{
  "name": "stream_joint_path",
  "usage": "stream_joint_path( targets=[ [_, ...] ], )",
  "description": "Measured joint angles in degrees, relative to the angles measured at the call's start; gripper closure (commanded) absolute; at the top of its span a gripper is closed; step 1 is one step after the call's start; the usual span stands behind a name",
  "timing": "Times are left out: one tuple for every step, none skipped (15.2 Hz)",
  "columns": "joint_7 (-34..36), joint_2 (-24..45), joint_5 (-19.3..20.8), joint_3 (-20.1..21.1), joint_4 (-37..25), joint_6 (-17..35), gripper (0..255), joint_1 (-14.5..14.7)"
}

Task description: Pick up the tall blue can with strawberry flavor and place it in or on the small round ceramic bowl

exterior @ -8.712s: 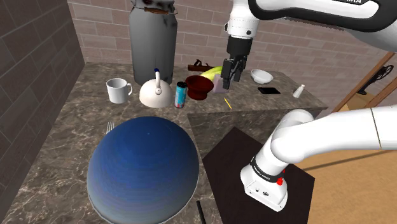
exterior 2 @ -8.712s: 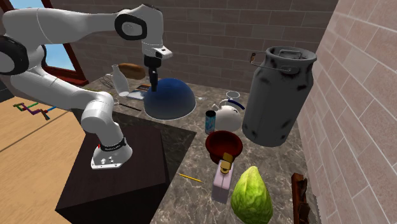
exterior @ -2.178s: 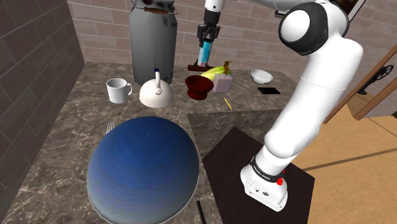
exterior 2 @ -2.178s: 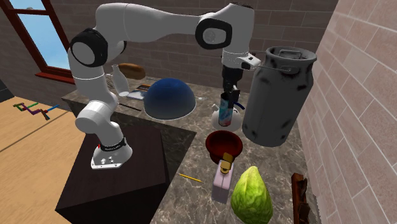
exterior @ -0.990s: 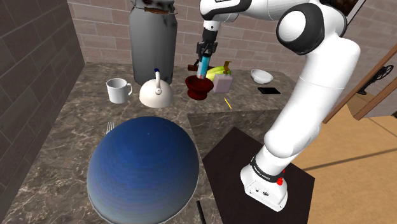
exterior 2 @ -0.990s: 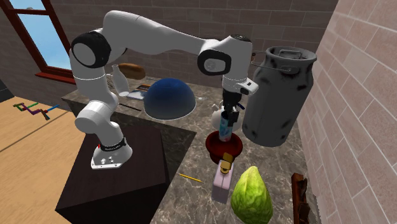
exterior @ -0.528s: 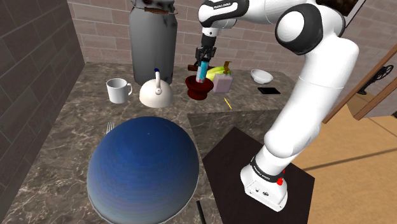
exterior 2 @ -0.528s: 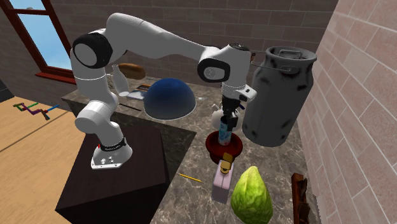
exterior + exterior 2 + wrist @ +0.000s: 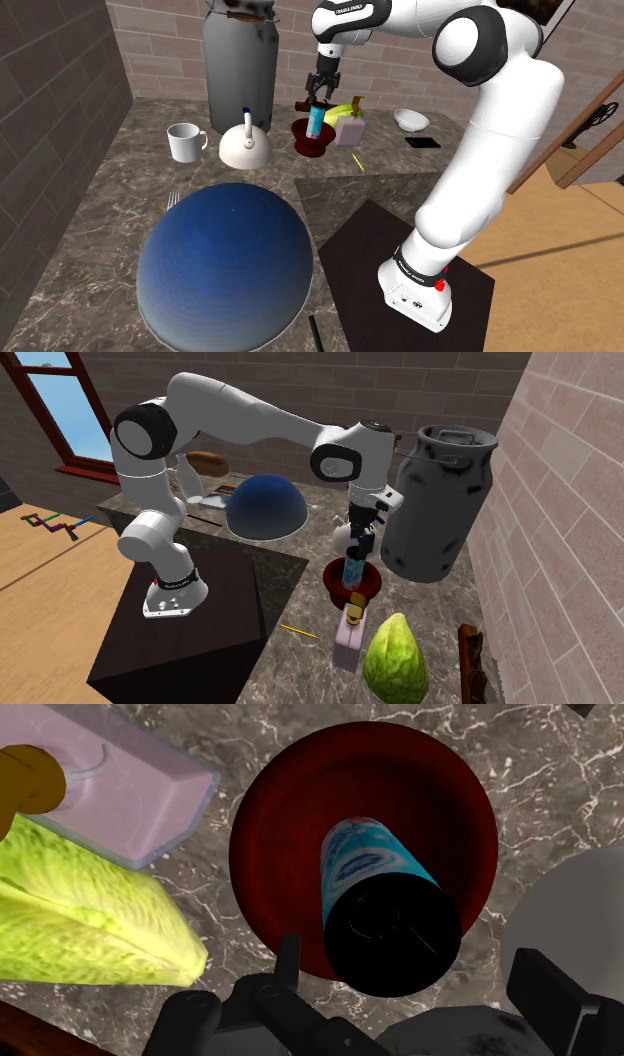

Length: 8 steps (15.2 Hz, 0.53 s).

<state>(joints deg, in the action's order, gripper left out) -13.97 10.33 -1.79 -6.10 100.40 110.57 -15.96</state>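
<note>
Now the claw (image 9: 410,959) hangs right over the tall blue can (image 9: 365,864). Its two fingers are spread apart, one on each side, and they do not touch the can. The can stands straight up under the claw, inside the dark red round bowl (image 9: 280,834). Off to one side of the claw sit a pink soap bottle (image 9: 120,784) and a green lettuce (image 9: 90,914). Farther off is a white kettle (image 9: 245,148). I think the putting-down step is nearly done. Next the claw should go straight up, so it does not knock the can over.
</note>
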Motion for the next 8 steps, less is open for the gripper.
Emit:
stream_joint_path(
  targets=[
    [0.0,0.0,0.0,0.0,0.0,0.0,0,0.0],
    [0.0,0.0,0.0,0.0,0.0,0.0,0,0.0],
    [0.0,0.0,0.0,0.0,-0.01,0.0,0,0.0],
    [0.2,-0.09,0.03,0.06,-0.81,-0.88,0,0.1],
    [0.05,-0.32,0.05,-0.01,-1.91,-2.19,0,0.0],
    [0.16,-0.27,0.07,0.0,-3.67,-3.86,0,0.01],
    [0.23,-0.48,0.11,0.0,-5.11,-5.49,0,0.03],
    [0.05,-0.67,0.12,-0.07,-5.79,-6.36,0,-0.08]
  ],
)
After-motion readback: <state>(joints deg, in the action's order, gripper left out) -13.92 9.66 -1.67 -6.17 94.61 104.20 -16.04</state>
